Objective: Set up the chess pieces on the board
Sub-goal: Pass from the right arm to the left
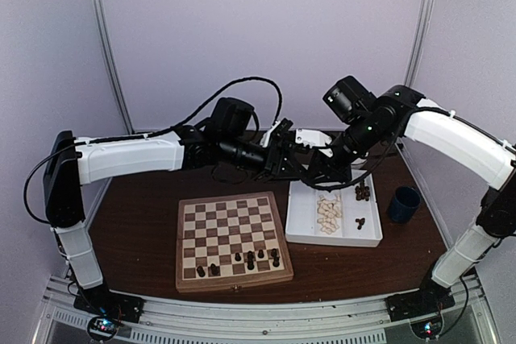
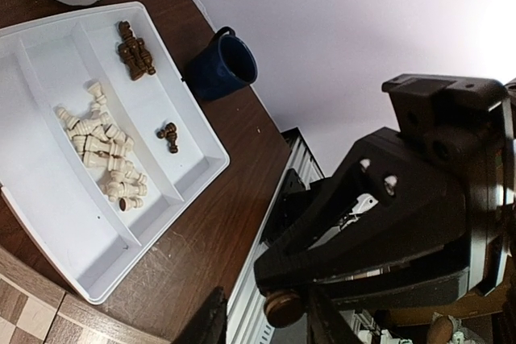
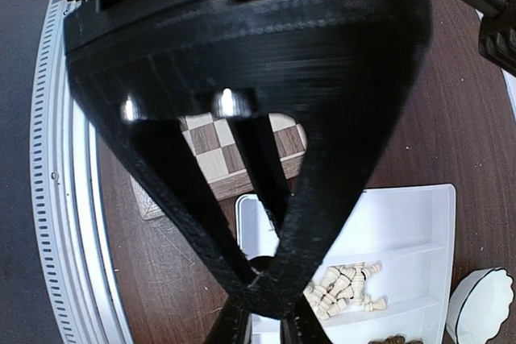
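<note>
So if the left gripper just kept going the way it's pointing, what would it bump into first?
Most likely the dark chess piece pinched by the right gripper, straight ahead, though depth is unclear.

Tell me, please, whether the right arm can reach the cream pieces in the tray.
Probably yes: the right gripper hangs over the white tray, and the cream pieces lie uncovered in its middle compartment, though that gripper seemingly holds a dark piece.

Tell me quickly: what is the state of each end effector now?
Left end effector: open around the dark chess piece.
Right end effector: closed, holding that piece.
</note>
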`<state>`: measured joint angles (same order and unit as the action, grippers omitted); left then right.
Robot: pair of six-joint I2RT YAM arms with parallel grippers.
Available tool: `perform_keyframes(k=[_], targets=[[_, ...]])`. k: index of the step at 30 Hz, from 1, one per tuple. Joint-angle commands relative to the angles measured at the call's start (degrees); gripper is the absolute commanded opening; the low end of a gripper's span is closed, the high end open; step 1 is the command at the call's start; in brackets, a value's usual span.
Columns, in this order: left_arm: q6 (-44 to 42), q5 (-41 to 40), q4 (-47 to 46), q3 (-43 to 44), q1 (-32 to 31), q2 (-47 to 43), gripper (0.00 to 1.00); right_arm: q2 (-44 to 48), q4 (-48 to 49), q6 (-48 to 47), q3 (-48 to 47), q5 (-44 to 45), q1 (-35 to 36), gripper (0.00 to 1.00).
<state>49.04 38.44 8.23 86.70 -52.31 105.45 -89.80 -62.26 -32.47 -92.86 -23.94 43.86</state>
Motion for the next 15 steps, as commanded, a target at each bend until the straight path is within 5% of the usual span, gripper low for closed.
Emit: perform_keyframes(k=[1,15], targets=[[0.8,1.8,-2.6,1.2,0.2,0.9,0.31,1.4,-0.2,-0.8,-1.5,1.2,0.8,0.15],[4.2,3.7,-7.7,-1.2,1.6,1.0,0.12,1.2,1.0,0.2,-1.7,3.1,0.7,0.20]])
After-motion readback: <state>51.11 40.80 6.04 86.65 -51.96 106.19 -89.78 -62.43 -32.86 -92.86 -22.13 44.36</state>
